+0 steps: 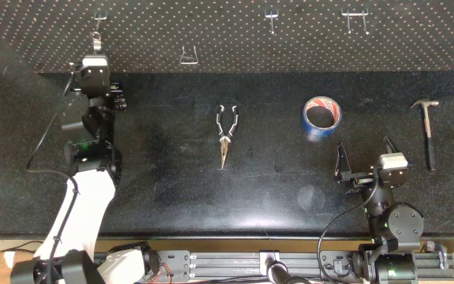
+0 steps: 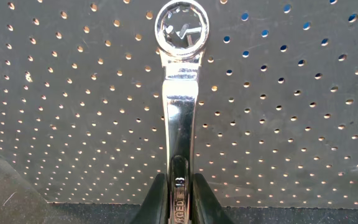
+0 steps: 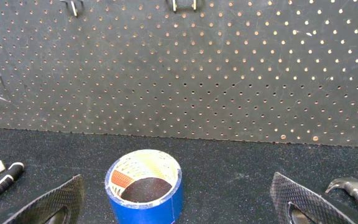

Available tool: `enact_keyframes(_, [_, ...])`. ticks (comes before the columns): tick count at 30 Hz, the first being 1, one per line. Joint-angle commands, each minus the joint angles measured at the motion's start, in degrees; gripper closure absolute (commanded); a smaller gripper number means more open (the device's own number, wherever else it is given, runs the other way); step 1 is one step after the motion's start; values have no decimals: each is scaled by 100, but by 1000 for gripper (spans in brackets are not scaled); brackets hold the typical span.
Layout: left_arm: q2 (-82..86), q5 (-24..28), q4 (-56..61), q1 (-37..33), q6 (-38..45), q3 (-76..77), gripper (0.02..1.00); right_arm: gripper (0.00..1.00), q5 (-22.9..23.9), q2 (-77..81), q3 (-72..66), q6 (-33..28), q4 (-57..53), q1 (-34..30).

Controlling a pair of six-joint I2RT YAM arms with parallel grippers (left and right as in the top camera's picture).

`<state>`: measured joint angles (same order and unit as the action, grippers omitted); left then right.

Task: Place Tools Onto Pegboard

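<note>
My left gripper [image 2: 179,193] is shut on the shank of a chrome wrench [image 2: 180,106], held upright in front of the pegboard [image 2: 303,124]. The wrench's ring end [image 2: 181,28] is lined up in front of a hook, not yet on it. In the top view the left gripper [image 1: 94,75] is at the board's foot, under that hook [image 1: 95,35]. Needle-nose pliers [image 1: 225,132] lie mid-table, a blue tape roll [image 1: 321,115] to their right, and a hammer [image 1: 427,130] at the far right. My right gripper [image 3: 179,205] stands open, low over the table just in front of the tape roll [image 3: 145,186].
Several bare hooks hang on the pegboard: a wire loop [image 1: 188,55] near the middle and pegs [image 1: 271,16] [image 1: 355,16] toward the right. The black mat [image 1: 164,173] has free room between the tools.
</note>
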<state>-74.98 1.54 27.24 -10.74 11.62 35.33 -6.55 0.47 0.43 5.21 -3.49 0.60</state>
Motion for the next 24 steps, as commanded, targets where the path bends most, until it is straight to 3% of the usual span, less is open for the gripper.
enact_keyframes(1, [-39, 61, 90, -24, -85, 98, 991, 25, -52, -42, -20, -79, -15, 35])
enact_keyframes(8, [-42, 114, 90, -247, -87, 98, 989, 25, -52, -42, -20, -79, -15, 35])
enact_keyframes(11, [-74, 673, 92, -247, -87, 98, 991, 25, -52, -42, -20, -79, -15, 35])
enact_keyframes(24, [-577, 568, 177, -238, -66, 407, 989, 25, -52, -42, -20, -79, -15, 35])
